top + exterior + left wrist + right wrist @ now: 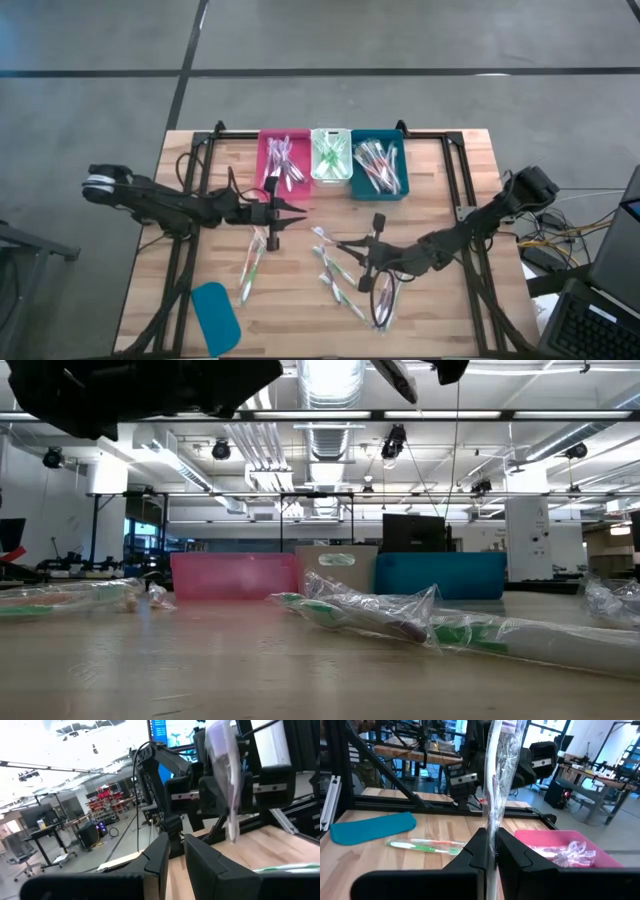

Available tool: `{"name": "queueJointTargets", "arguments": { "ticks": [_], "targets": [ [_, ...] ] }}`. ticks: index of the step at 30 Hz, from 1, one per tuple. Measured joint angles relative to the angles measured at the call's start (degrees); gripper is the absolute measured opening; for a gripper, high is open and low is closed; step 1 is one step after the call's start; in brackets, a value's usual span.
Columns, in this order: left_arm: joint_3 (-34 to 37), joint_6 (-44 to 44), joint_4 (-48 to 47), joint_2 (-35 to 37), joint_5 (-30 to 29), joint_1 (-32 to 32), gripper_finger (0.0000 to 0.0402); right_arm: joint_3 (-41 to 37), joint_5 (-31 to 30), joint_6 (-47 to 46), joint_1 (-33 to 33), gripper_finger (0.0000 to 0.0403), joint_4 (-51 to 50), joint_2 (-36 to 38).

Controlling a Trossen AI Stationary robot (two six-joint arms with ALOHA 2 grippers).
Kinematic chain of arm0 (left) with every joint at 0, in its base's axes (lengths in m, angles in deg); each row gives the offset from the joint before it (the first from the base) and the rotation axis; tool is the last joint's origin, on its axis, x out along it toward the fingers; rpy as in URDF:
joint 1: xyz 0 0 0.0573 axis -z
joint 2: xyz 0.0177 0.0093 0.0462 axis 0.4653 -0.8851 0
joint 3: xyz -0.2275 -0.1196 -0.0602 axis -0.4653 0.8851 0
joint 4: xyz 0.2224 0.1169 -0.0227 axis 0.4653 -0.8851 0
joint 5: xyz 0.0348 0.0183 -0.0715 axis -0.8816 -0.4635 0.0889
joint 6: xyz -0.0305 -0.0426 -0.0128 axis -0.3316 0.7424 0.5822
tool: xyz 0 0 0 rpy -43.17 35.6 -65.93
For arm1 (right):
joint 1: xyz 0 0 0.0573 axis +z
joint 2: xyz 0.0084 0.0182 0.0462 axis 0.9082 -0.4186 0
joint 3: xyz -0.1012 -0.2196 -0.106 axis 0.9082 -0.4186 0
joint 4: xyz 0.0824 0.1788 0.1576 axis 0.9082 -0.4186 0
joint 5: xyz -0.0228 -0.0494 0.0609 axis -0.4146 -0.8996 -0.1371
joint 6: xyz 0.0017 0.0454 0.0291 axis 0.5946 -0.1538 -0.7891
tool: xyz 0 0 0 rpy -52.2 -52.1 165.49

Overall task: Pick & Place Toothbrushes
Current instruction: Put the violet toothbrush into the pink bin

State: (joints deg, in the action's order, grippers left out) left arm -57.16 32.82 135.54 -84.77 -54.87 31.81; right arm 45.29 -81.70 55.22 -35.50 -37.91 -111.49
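Over mid-table, the right gripper [491, 851] gripped a wrapped toothbrush [496, 780] upright; the left gripper [296, 212], fingers narrow, extended level below the pink bin [283, 160].

- no readable text, labels, brands or numbers in any view
- monitor [170, 732] in room behind: bright blue screen, content too blurred to read
- wrappers on toothbrushes [400, 622]: no print legible
- bins [330, 160]: no markings seen
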Motion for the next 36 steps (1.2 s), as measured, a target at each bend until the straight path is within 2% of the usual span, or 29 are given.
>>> {"name": "queueJointTargets", "arguments": {
  "ticks": [10,14,17,23,25,30,36],
  "targets": [
    [-1.37,-0.62,-0.29,-1.36,0.01,0.02,0.0067,0.24,0.06,0.14,0.4,0.0013,-0.2,-0.3],
    [-1.37,0.62,-0.1,-1.21,0.1,0.02,0.0069,0.24,3.68,0.04,0.66,0.0013,0.08,0.01],
    [-1.37,0.69,-0.41,-1.21,1.18,0.02,0.0088,0.71,4.33,0.05,0.66,0.0013,0.19,-0.19],
    [-1.37,0.38,-0.41,-1.21,1.82,0.07,0.0151,1.1,4.5,0.21,0.67,0.0013,0.35,-0.3],
    [-1.37,-0.34,-0.16,-1.19,3.7,0.04,0.0163,1.1,4.5,0.66,0.75,0.0013,0.35,-0.3],
    [-1.37,-1.18,2.9,-1.17,9.32,0.11,0.0169,1.07,4.52,1.51,0.59,0.0013,0.63,-0.45],
    [-1.52,-2.8,4.16,-1.15,9.79,0.11,0.0165,1.07,4.52,2.23,0.59,0.0013,2.04,-0.45]
  ]
}}
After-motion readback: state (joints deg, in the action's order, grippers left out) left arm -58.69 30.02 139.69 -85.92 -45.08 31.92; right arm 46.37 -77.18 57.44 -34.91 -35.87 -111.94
